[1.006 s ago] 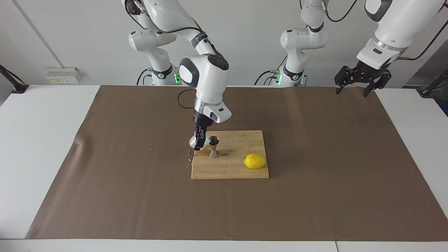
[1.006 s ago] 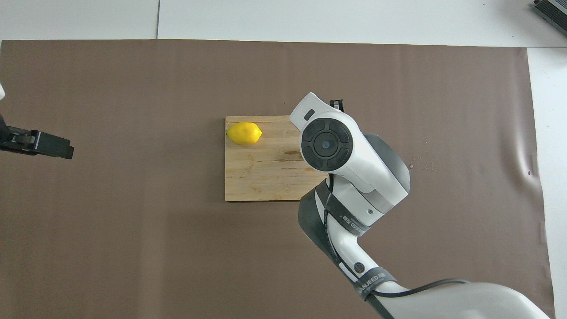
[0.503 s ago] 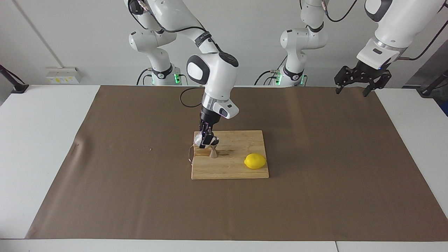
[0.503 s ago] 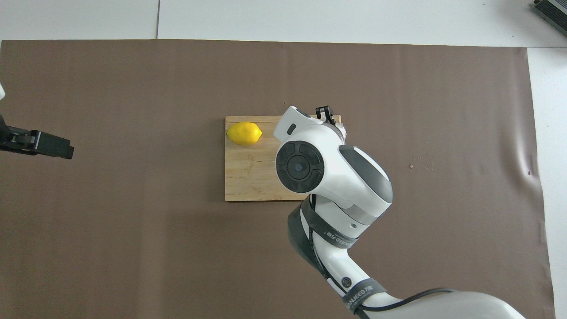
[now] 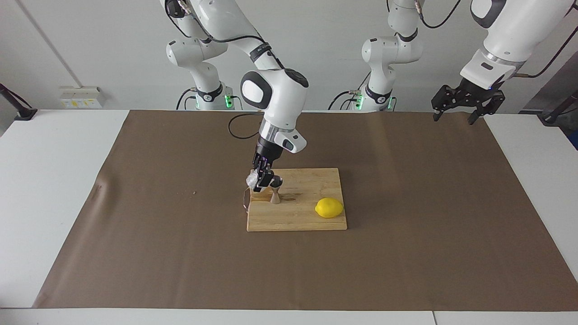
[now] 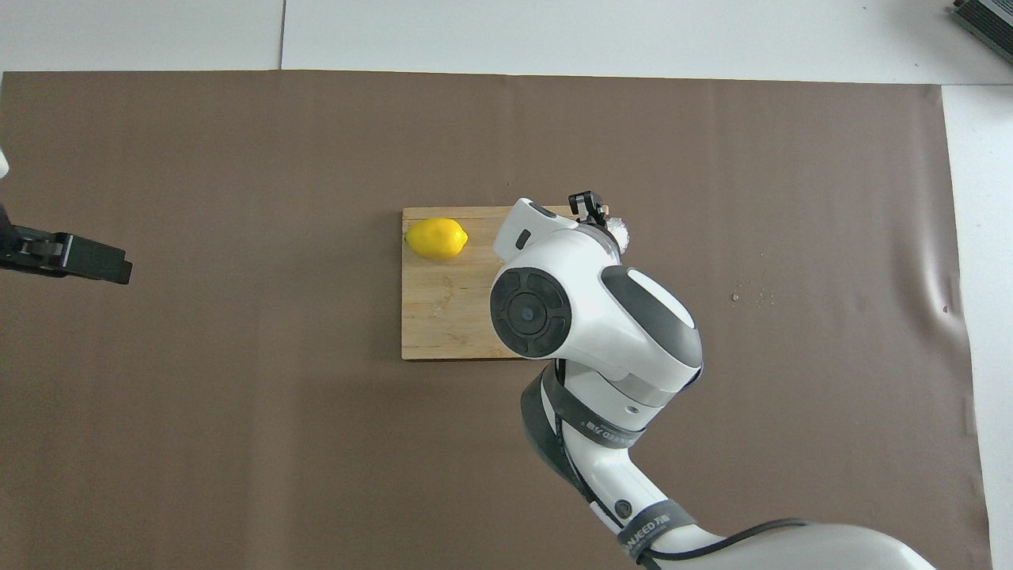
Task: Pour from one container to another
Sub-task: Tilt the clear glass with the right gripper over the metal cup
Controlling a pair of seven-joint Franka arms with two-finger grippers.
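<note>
The left gripper (image 5: 460, 115) waits in the air over the left arm's end of the brown paper sheet (image 5: 406, 253), its fingers spread apart and holding nothing. Nearer the middle of the table lies a wooden cutting board (image 5: 311, 178), flat on the sheet. The right gripper (image 5: 263, 181) is over the board's edge toward the right arm's end, closed on a small clear cup (image 5: 251, 179) that it holds tipped beside the mouth of the jigger (image 5: 275, 197). The steel jigger stands upright on the board, its upper cone partly covered by the gripper, so whether cup and jigger touch cannot be told. From overhead, only a sliver of the cup (image 6: 618, 232) shows past the arm's white wrist, and the jigger is hidden under it. A yellow lemon (image 5: 329, 207) rests on the board farther from the robots than the jigger, toward the left arm's end.
</note>
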